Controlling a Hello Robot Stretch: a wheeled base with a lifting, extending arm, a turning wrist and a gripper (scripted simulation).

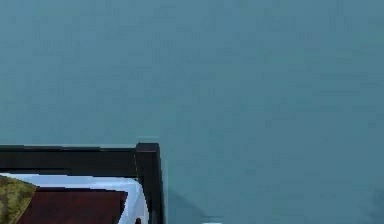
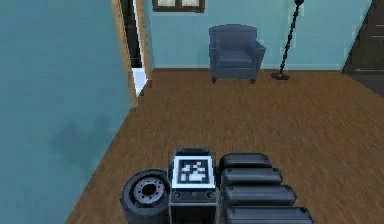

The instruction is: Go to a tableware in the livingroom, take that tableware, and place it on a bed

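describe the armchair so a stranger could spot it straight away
Look to the far teal wall beyond the wooden floor. The armchair stands before it, left of a thin black floor lamp; it is the blue, padded, broad thing beside that slender pole.

The bed [image 1: 90,160] sits at the near left of the forward view, against a blue-green wall [image 1: 250,80]. It has a dark frame with a square corner post, and carries a white sheet [image 1: 90,183], a dark red cover [image 1: 75,207] and a yellow-green pillow [image 1: 12,197] at its left.
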